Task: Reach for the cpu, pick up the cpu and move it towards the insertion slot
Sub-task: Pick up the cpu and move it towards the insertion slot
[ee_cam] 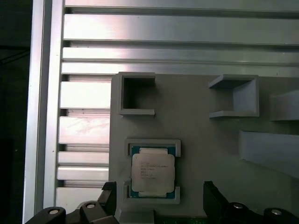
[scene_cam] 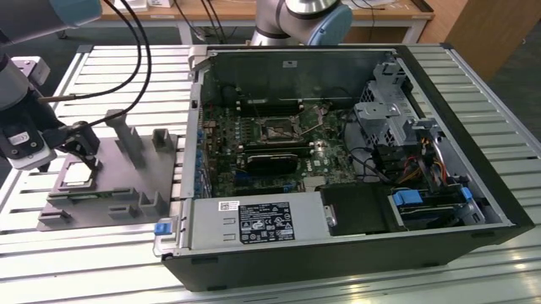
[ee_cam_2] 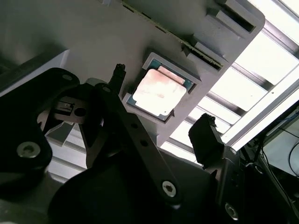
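End effector low, fingers wide apart, apparently empty between them.

One cpu; one grey tray with upright pegs; one open computer case holding one motherboard and one insertion slot; one gripper with two black fingers; one power supply.

A grey pegged tray lies beneath the gripper on a slatted table. An open computer case stands near it.
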{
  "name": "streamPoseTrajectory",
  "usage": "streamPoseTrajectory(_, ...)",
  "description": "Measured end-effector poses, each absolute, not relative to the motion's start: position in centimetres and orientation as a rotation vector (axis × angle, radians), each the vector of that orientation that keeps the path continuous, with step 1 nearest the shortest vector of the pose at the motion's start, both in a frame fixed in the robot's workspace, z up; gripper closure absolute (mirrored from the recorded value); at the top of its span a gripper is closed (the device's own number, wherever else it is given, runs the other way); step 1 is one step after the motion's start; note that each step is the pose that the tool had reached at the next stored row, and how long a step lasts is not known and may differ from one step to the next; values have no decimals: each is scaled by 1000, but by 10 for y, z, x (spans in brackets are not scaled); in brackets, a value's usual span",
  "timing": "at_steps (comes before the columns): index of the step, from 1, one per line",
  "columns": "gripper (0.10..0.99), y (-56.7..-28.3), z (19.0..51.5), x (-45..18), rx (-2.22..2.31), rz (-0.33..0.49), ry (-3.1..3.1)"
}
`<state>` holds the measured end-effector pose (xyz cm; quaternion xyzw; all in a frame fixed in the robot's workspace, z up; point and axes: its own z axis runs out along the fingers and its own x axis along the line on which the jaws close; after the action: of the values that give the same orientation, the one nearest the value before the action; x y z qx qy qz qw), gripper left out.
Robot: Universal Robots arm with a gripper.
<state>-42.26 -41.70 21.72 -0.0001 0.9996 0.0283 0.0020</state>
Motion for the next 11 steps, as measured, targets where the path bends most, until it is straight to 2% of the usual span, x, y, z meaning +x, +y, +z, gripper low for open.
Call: streamPoseTrajectory(11, 263, -417, 202, -423, 0, 92, 3136)
